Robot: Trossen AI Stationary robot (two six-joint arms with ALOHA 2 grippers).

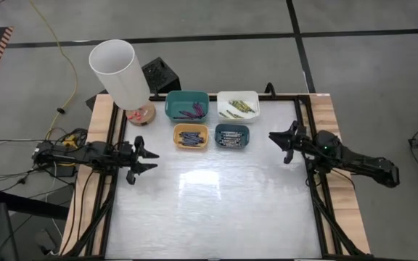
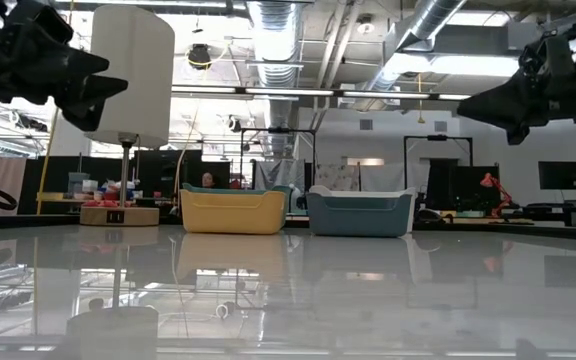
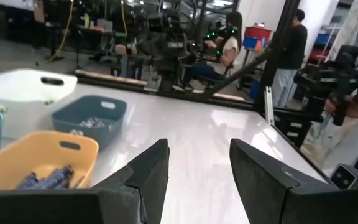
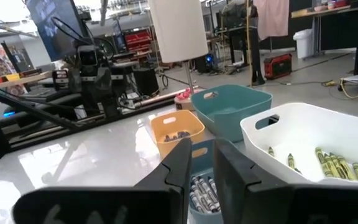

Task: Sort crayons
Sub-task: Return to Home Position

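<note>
White glossy table (image 1: 216,210) carrying a teal bin (image 1: 187,93), white bin (image 1: 238,93), yellow bin (image 1: 191,126), blue bin (image 1: 232,126) and corner lamp (image 1: 141,112)

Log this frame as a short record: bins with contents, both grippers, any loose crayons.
teal bin: purple crayons
white bin: yellow-green crayons
yellow bin: blue crayons
blue bin: grey crayons
left gripper: at left edge of table, fingers open, empty
right gripper: at right edge, fingers nearly closed, empty
loose crayons: none visible
other: lamp, rear left corner
</note>
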